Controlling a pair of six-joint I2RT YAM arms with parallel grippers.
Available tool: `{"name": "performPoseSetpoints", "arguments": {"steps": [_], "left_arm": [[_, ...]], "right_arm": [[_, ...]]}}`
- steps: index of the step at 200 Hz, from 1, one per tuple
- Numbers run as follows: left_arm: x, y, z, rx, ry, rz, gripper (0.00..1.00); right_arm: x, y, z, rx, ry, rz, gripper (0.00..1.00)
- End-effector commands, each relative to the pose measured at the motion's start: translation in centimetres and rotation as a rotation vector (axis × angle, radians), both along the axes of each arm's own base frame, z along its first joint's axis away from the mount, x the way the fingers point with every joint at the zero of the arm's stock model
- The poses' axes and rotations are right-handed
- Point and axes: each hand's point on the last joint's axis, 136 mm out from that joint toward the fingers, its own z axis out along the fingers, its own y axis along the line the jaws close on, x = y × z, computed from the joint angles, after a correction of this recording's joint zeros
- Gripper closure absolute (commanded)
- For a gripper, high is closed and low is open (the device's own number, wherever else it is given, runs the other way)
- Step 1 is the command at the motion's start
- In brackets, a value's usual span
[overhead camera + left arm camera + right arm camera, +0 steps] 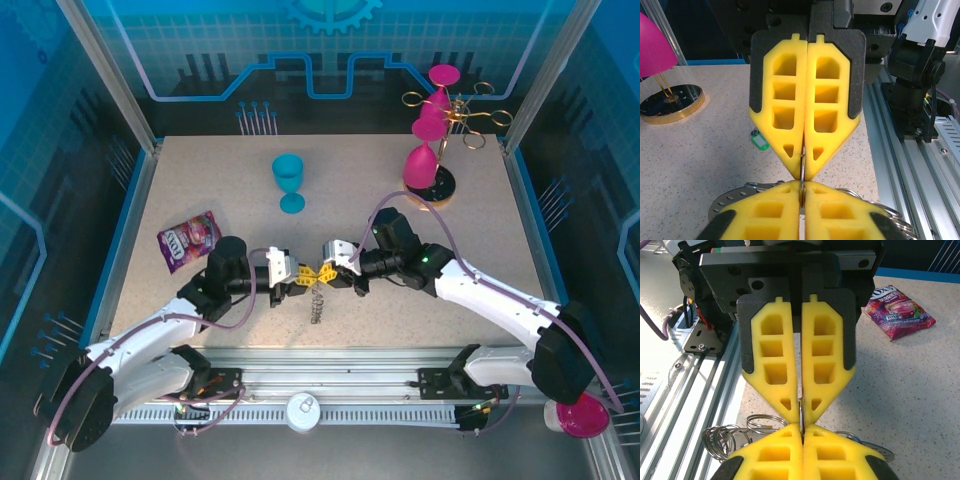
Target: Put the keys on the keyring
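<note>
Speckled counter (200,180), blue goblet (289,183) upper centre, candy bag (189,240) at left, goblet rack (445,188) upper right, green key tag (759,140) lying flat

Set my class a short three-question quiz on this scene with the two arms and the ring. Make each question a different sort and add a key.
1. True or false: the left gripper and the right gripper are both at one thin metal ring.
2. What lies flat on the left half of the table? A) a candy bag B) a spoon C) a book
3. Fill in: the small tag lying on the table is coloured ____.
Key: 1 true; 2 A; 3 green.
</note>
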Motion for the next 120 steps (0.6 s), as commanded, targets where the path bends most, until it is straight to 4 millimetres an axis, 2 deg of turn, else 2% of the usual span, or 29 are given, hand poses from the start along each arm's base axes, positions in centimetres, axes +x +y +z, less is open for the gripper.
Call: {"name": "performPoseSetpoints", "arguments": {"steps": [1, 21, 66, 94, 120], "left_arm": [[-0.6, -0.1, 1.8, -0.039, -0.072, -0.027, 0.85], [-0.5, 0.0, 1.5, -0.023, -0.068, -0.015, 0.84], [-0.5, -0.1, 1.3, -0.012, -0.051, -0.024, 0.89], [-0.5, -0.1, 0.9, 0.001, -0.036, -0.022, 0.79], [-0.4, -0.1, 0.4, 0.019, -0.026, -0.022, 0.78]], "right_arm": [[0.2, 0.1, 1.0, 0.009, -0.030, 0.004, 1.00], [0.2, -0.3, 0.9, 0.000, -0.027, -0.003, 1.00], [0.2, -0.3, 1.3, 0.008, -0.026, -0.001, 1.00], [0.1, -0.2, 1.8, 0.024, -0.025, 0.001, 1.00], [0.0, -0.2, 2.1, 0.029, -0.028, 0.002, 1.00]]}}
